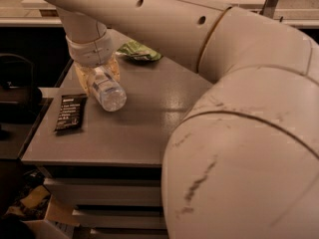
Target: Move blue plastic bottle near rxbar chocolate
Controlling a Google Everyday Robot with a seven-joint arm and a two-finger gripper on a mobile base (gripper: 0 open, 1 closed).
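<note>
The blue plastic bottle (106,89) is a small clear bottle lying tilted with its base toward the camera, on or just above the grey table (149,118). My gripper (97,76) hangs from the white arm at the upper left and is opening around the bottle's upper part, with yellowish fingers (83,78) on either side. The rxbar chocolate (71,112) is a flat black wrapper with white lettering, lying on the table just left of the bottle, a small gap apart.
A green snack bag (139,51) lies at the back of the table, behind the gripper. My large white arm (239,133) fills the right side of the view. The table's left and front edges drop off to dark floor clutter.
</note>
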